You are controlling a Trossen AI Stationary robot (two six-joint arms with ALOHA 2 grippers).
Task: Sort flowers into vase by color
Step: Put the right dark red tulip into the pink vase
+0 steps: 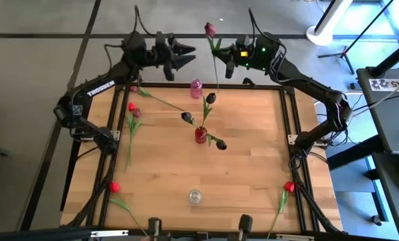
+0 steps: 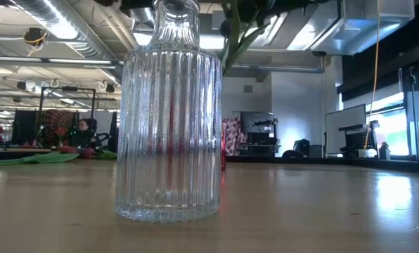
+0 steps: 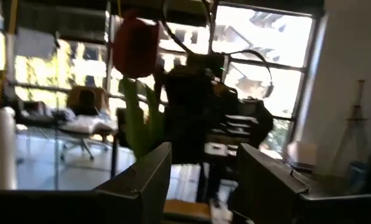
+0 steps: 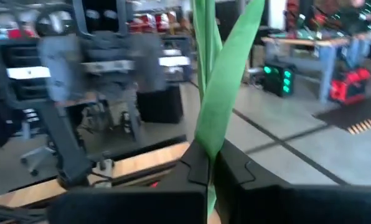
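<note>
My right gripper is raised over the table's far edge and is shut on a tulip with a dark red head; its wrist view shows the green stem and a leaf. My left gripper is open, level and close to the left of that flower, whose head shows ahead of its fingers. The red vase at mid-table holds three dark tulips. A pink vase stands near the far edge and a clear ribbed vase near the near edge. My right gripper pinches the tulip's stem together with a leaf base between its two fingers, not far below the head. The fingers come level from the table's right, across the stem. The flower is lifted clear and stands roughly upright, head up, its lower stem end hanging below.
Loose tulips lie on the table: two red ones and a pink one at the left, a red one at the near left corner and one at the near right. Bare wood lies right of the red vase.
</note>
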